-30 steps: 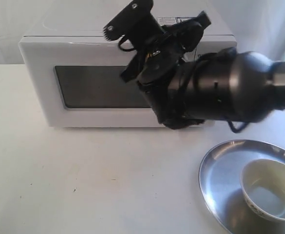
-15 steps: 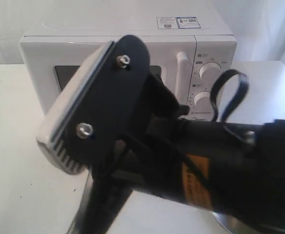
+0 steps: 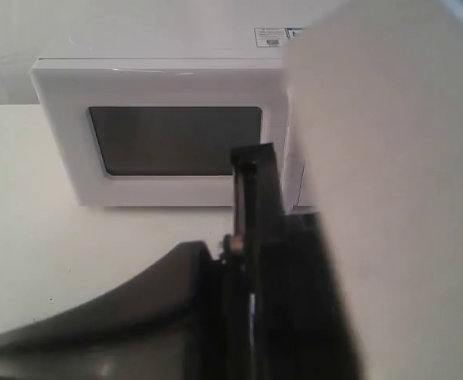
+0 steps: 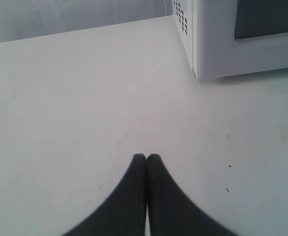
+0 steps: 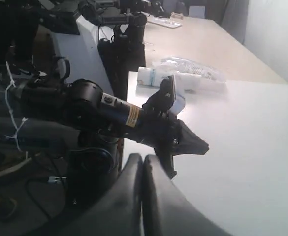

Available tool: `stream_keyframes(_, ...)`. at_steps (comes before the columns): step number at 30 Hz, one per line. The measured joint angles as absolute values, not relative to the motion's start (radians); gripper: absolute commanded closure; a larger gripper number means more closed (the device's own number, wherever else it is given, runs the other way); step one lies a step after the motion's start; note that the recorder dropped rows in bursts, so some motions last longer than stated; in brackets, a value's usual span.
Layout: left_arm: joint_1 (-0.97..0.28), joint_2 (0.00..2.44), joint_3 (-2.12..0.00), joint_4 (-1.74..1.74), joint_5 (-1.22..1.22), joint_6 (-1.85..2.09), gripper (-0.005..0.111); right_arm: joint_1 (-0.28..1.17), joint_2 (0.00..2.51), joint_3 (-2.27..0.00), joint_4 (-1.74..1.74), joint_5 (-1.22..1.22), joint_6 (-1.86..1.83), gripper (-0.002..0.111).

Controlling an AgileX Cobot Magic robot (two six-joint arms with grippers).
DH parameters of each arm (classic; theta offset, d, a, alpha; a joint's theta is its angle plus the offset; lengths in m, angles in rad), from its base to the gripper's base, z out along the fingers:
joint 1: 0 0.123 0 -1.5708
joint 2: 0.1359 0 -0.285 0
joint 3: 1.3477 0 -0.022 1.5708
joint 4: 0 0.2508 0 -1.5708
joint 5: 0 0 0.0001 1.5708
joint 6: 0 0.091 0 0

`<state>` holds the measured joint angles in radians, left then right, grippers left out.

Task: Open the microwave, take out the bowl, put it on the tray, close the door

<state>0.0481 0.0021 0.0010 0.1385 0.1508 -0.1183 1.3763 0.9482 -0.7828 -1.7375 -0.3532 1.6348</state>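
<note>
The white microwave stands at the back of the table, and its door with the dark window is closed. The right arm hangs blurred just in front of the exterior camera, hiding the handle, the knobs, the tray and the bowl. My left gripper is shut and empty, low over bare table, with the microwave's corner ahead of it. My right gripper is shut and empty too, and faces away from the microwave towards the left arm.
A pale blurred surface fills the right half of the exterior view. In the right wrist view, white packets lie by the table's far edge. Cables and equipment sit beyond the table's edge, and another desk is behind.
The right arm has swung up close to the exterior camera. It now covers the knobs, the handle and the spot where the bowl sat on the tray. The door stays closed.
</note>
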Motion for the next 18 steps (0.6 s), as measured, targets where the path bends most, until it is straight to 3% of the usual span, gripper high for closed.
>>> stream_keyframes(10, 0.048, 0.002, 0.001, 0.139, 0.151, -0.118, 0.107, 1.303, 0.8, -0.662, -1.743, -0.04, 1.71, 0.108)
stream_keyframes(18, 0.048, 0.002, 0.001, 0.139, 0.151, -0.118, 0.107, 0.955, 0.459, -0.453, -1.681, 0.04, 1.708, 0.108)
